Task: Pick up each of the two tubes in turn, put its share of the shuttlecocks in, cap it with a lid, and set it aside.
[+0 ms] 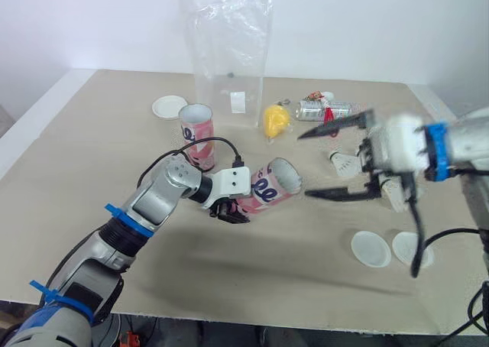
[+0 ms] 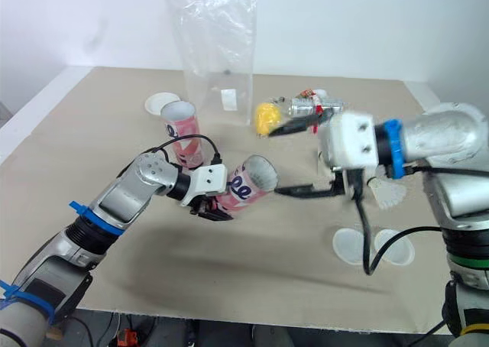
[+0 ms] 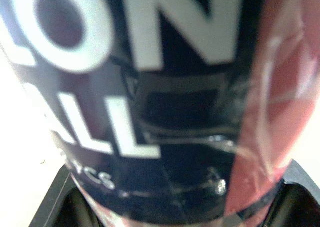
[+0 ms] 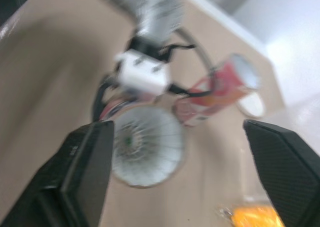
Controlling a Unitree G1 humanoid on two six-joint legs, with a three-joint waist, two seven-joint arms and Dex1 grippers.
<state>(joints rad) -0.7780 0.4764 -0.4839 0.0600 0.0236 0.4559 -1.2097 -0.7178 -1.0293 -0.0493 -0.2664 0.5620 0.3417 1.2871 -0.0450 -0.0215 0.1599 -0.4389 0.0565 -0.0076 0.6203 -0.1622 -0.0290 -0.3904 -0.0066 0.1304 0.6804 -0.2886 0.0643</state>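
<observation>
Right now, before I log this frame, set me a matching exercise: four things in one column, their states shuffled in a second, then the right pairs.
Things:
1. nearer tube
2. farther tube
3. right gripper
4. two white lids on the right

States:
A. lying flat on the table
B. standing upright by the clear bag
C. fingers spread open, empty
D. tilted, clamped in the left gripper

Pairs: 1-D, 2-B, 3-C, 4-A.
</observation>
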